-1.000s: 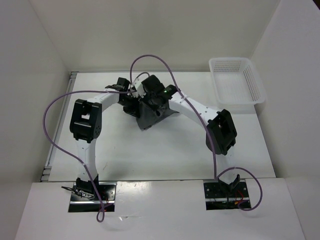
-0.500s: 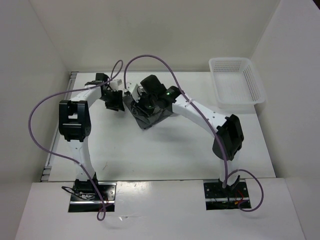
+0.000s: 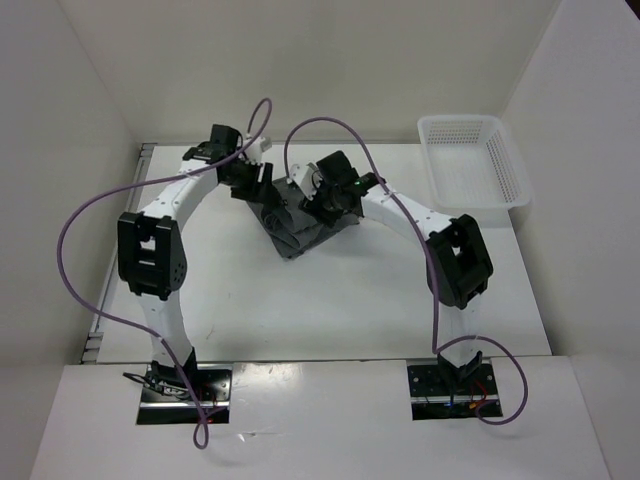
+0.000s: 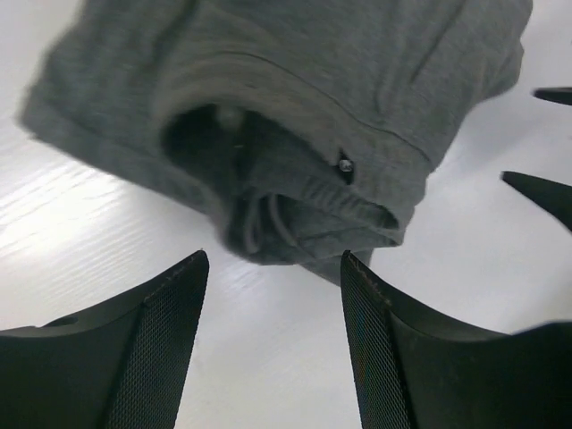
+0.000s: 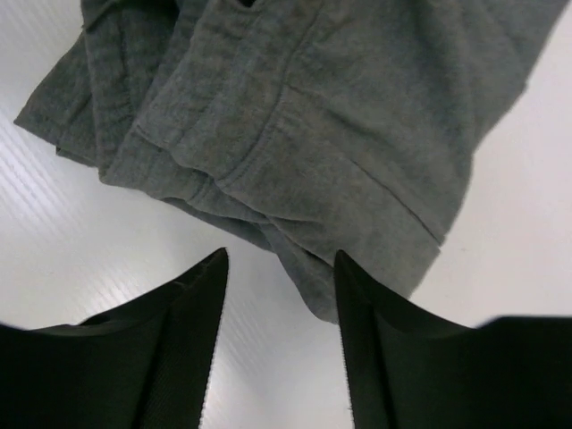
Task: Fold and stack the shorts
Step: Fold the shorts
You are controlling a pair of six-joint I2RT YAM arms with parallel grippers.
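The grey shorts lie in a folded bundle on the white table, behind its middle. My left gripper hovers at the bundle's far-left edge. In the left wrist view the shorts show the waistband and drawstring just beyond the left gripper, which is open and holds nothing. My right gripper is over the bundle's far-right side. In the right wrist view a hem corner of the shorts lies just beyond the right gripper, which is also open and holds nothing.
A white mesh basket stands at the table's back right corner. Purple cables loop above both arms. White walls close in the table at the left, back and right.
Both grippers have opened and let go of the shorts. The left gripper swung out to the left, then came back to the bundle's far-left edge. The right gripper drew slightly right.
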